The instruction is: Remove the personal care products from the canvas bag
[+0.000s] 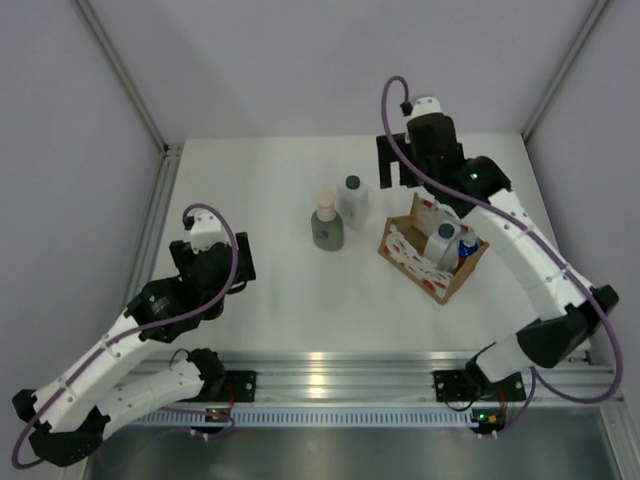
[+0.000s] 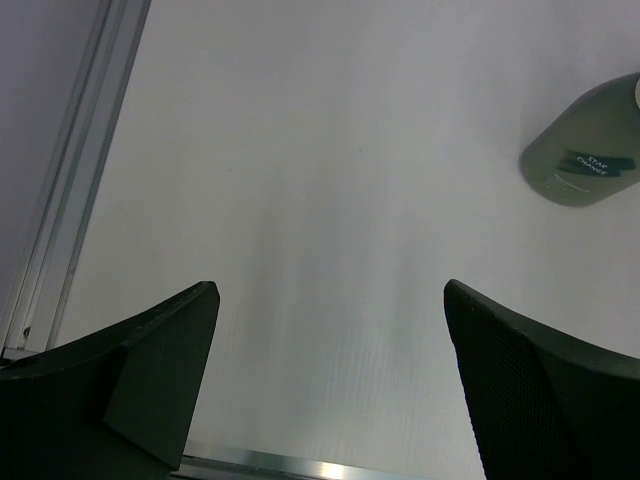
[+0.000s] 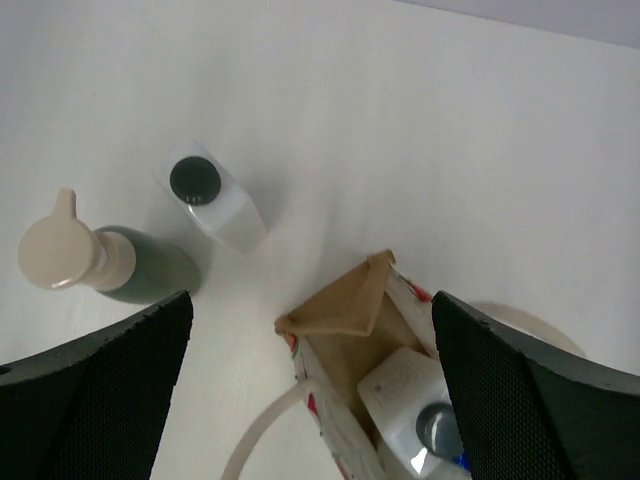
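Observation:
The canvas bag [image 1: 432, 252] stands open at the right of the table. It holds a white bottle with a dark cap [image 1: 445, 240] and a blue bottle. A grey-green pump bottle [image 1: 327, 226] and a second white bottle [image 1: 353, 200] stand upright on the table left of the bag. My right gripper [image 1: 396, 165] is open and empty, high over the bag's far end. In the right wrist view, the gripper [image 3: 310, 300] hangs over the bag [image 3: 345, 305] and its white bottle [image 3: 400, 385]. My left gripper [image 1: 212, 252] is open and empty at the left, well above bare table [image 2: 330, 290].
The grey-green bottle also shows at the upper right of the left wrist view [image 2: 585, 150]. Cream rope handles [image 3: 260, 430] lie beside the bag. An aluminium rail [image 1: 155, 215] runs along the table's left edge, another rail [image 1: 340, 370] along the front, and enclosure walls stand behind.

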`<state>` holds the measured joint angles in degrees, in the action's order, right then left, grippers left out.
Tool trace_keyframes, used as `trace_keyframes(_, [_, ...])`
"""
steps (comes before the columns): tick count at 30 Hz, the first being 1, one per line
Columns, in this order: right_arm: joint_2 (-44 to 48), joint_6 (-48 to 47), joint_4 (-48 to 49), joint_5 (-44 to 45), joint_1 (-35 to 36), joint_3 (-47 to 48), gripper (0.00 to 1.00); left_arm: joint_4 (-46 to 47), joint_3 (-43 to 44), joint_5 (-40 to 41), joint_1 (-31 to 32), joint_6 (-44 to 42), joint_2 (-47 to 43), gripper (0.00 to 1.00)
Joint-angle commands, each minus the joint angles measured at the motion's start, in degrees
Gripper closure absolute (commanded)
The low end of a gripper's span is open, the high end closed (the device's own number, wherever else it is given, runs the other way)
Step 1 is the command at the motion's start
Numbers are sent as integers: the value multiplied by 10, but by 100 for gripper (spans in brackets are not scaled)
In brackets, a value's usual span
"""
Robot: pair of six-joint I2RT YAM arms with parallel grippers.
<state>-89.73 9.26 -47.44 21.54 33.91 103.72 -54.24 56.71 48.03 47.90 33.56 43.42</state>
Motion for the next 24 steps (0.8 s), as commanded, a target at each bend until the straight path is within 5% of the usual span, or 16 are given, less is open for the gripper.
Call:
trace_keyframes(1, [89, 67, 67, 10, -3, -90, 0, 4, -4, 21, 0, 10, -11, 2])
trace_keyframes(11, [240, 264, 61, 126, -2, -322, 17, 5, -3, 7, 0, 9, -13, 2])
trace_keyframes(24, [274, 228, -12, 134, -4, -333, 32, 11, -5, -11, 0, 3, -8, 2])
